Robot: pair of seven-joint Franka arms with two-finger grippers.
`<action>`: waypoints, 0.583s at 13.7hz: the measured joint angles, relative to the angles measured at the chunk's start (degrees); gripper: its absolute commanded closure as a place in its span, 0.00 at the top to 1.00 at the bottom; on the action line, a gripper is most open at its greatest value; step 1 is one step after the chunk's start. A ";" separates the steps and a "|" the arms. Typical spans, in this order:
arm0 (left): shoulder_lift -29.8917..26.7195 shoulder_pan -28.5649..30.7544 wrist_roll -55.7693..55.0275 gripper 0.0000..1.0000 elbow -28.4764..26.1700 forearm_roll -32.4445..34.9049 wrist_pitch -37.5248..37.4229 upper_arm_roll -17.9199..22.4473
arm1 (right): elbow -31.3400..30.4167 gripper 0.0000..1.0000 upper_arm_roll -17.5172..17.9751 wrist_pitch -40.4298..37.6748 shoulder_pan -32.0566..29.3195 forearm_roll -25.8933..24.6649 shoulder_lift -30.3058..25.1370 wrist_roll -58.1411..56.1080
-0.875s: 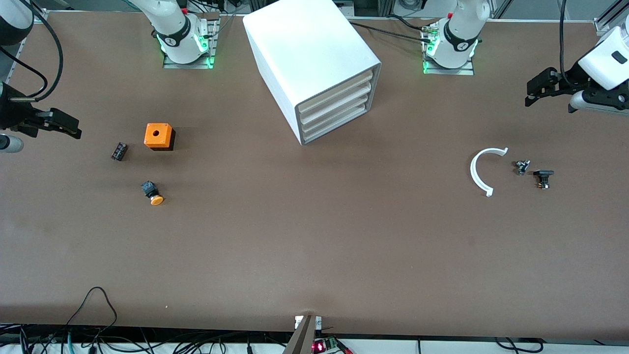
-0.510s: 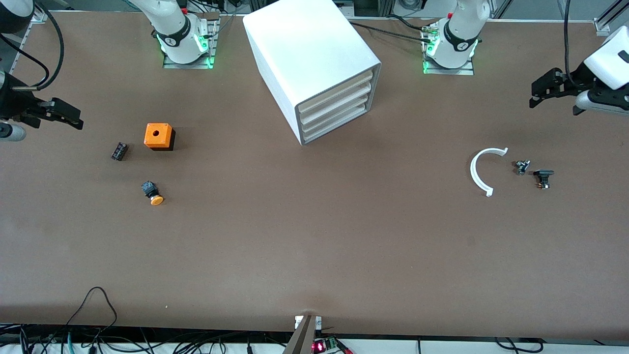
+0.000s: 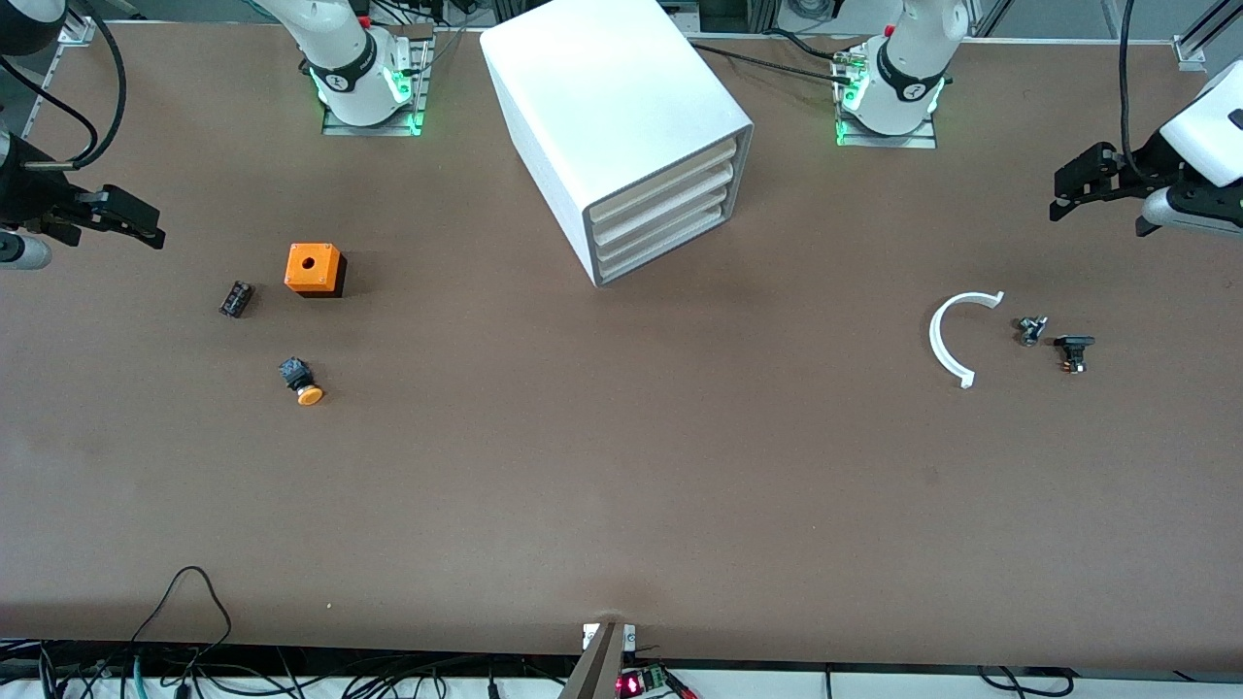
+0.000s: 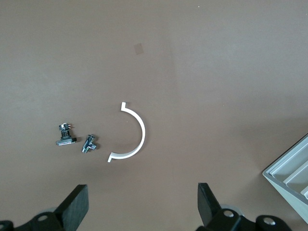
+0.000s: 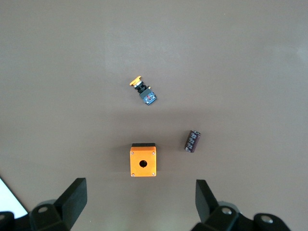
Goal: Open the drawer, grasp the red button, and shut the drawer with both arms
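Both grippers up in the air at the ends of the surface (image 3: 621,466), jaws apart, holding nothing.

Left gripper (image 3: 1068,189) over bare surface at the left arm's end, with a white arc (image 3: 947,340) and two small dark parts (image 3: 1031,330) (image 3: 1073,351) lying nearer the front camera than the spot beneath it; same arc (image 4: 132,134) in the left wrist view. Right gripper (image 3: 136,225) over the right arm's end, near the orange cube (image 3: 314,269), a dark cylinder (image 3: 235,298) and the orange-capped button (image 3: 301,381). Cabinet (image 3: 621,126) between the two bases, all four fronts flush, drawer (image 3: 670,248) at the bottom shut. Red button nowhere visible.
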 measured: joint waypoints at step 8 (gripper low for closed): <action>11.00 0.86 0.15 1.00 -0.29 -1.79 -1.02 -0.57 | -0.23 1.00 0.00 -0.45 -0.01 0.01 -0.08 0.00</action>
